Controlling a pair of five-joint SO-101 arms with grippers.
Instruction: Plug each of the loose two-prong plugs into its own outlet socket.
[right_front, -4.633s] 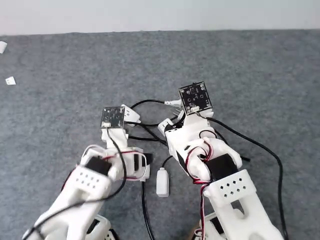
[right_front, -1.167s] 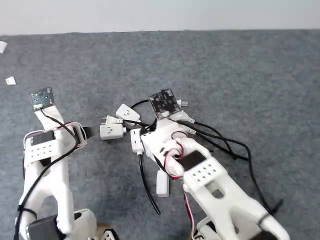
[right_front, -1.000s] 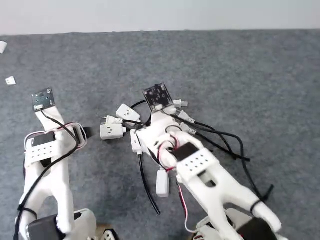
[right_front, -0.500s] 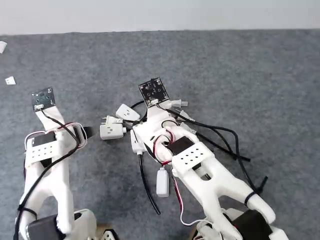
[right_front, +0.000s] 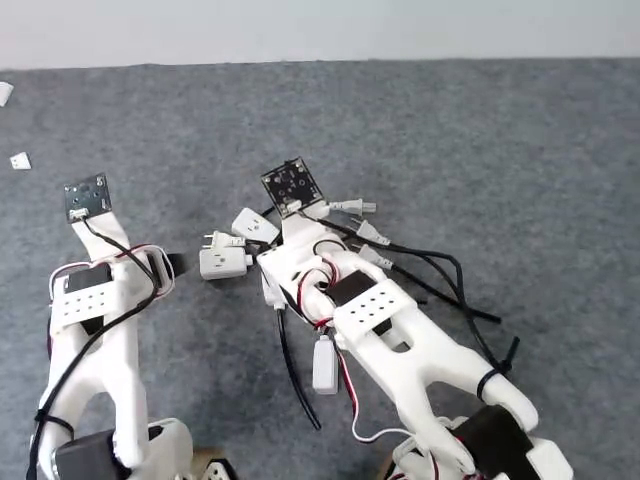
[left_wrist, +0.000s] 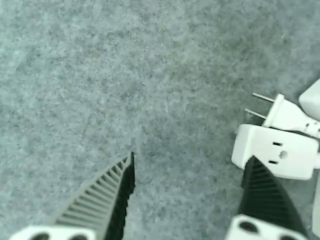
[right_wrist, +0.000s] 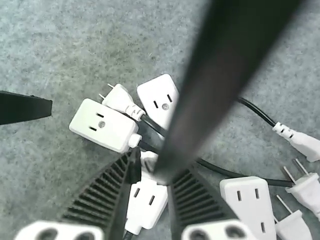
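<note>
No plug looks seated yet, so I judge the step to be the first pick. The right gripper hangs over the pile of outlet sockets and two-prong plugs in the middle of the table, jaws nearly shut, while the left gripper has its jaws spread wide just beside one outlet socket. Next, the right gripper needs to close on a plug's body and leave the prongs free. The right wrist view shows the socket slots that the arm partly covers in the high view, which shows the black cords trailing off.
</note>
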